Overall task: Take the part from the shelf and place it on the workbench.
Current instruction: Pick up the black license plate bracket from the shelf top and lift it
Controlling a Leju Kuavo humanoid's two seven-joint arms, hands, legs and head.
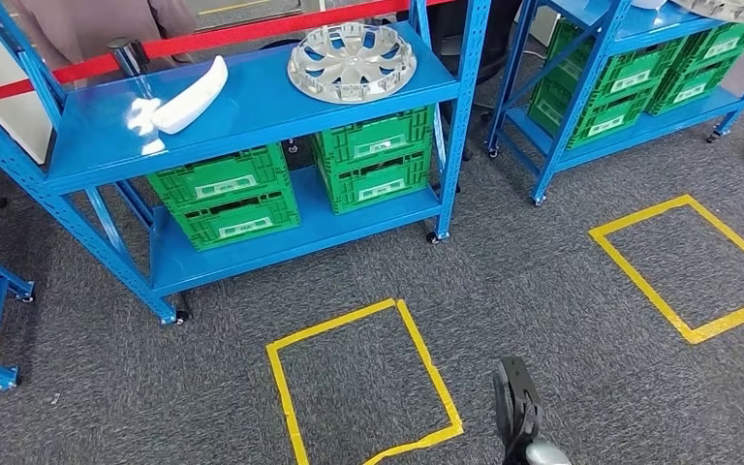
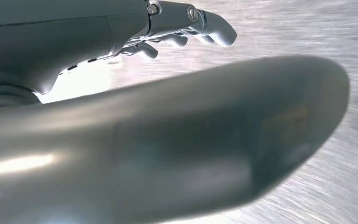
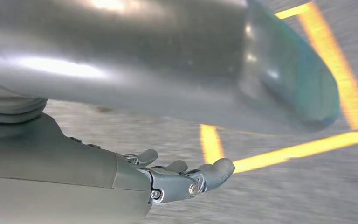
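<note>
Grey carpet lies under both hanging hands: left hand [image 2: 186,28] and right hand [image 3: 182,179], fingers loosely apart, empty. Upper left in the head view, the white part [image 1: 189,97] rests on the blue shelf [image 1: 252,111]. Its curved, glossy shape could slip from a shallow grasp.

The grey, ribbed-cover left hand [image 2: 177,28] hangs over the floor with fingers loosely extended and apart, holding nothing. The matching grey right hand [image 3: 177,177] hangs likewise, fingers gently curved and spread, palm empty. In the head view, a dark part of the robot's right arm rises at about 5 o'clock.
</note>
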